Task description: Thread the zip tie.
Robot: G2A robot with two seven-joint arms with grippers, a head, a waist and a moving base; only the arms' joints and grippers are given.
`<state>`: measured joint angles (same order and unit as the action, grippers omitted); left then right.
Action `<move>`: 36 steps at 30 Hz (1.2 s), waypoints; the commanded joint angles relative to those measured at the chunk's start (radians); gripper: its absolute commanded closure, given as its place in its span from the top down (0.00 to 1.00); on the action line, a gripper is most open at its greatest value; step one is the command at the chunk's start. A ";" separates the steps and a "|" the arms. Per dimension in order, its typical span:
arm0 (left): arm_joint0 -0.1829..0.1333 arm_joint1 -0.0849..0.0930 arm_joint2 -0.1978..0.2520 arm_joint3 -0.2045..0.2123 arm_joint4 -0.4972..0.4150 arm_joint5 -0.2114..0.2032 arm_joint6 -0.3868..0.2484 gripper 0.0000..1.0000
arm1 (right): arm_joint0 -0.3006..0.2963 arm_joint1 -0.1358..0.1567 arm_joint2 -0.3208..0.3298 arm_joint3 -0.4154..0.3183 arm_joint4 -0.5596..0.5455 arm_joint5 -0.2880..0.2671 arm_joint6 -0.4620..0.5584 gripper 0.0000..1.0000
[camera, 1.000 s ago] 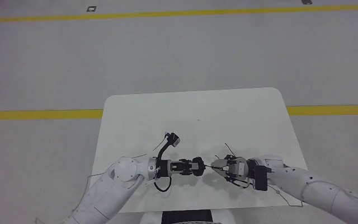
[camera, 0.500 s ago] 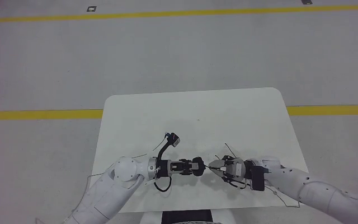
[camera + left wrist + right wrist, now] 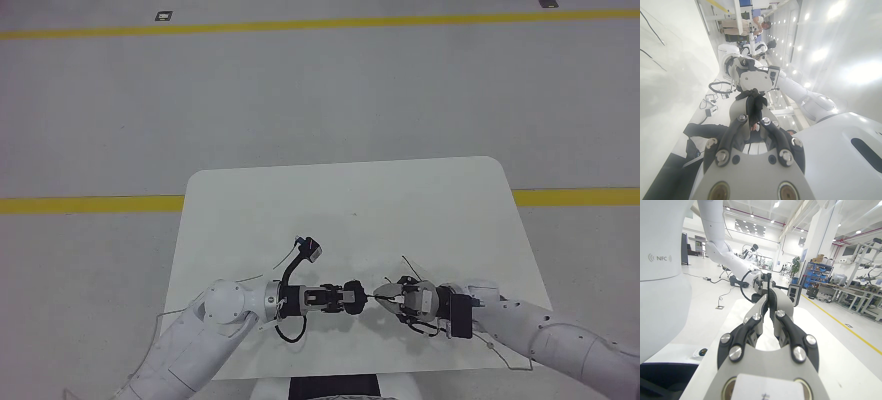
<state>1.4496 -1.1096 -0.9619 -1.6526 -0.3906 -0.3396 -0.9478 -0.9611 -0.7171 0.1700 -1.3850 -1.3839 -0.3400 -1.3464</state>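
Observation:
Near the table's front edge my two grippers meet tip to tip. A thin black zip tie spans the short gap between them. My left gripper is shut on one end of it, seen as a dark blurred strip between its fingers. My right gripper is shut on the other end, and the tie sticks up out of its ribbed pads. In the right wrist view the right gripper points straight at the left one. In the left wrist view the left gripper faces the right one.
The white table has rounded corners and bare room behind the grippers. Loose black zip ties lie just beyond the right gripper, also seen as thin black lines. A cable loop arches off the left wrist.
My right gripper has crept a little toward the left gripper, shortening the gap. The left arm has kept still.

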 commanded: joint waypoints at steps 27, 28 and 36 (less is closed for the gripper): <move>0.000 0.000 0.000 0.000 0.000 0.000 0.000 0.00 | -0.006 -0.006 0.000 0.029 -0.002 0.000 -0.006 1.00; 0.000 0.000 0.000 0.000 0.000 0.000 0.000 0.00 | -0.005 -0.003 0.000 0.030 -0.002 0.000 -0.007 1.00; 0.000 0.000 0.000 0.000 0.000 0.000 0.000 0.00 | -0.021 0.042 0.025 0.034 -0.019 0.001 0.008 1.00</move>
<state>1.4496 -1.1096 -0.9619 -1.6526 -0.3906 -0.3396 -0.9478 -0.9761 -0.6810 0.1889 -1.3495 -1.3997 -0.3398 -1.3434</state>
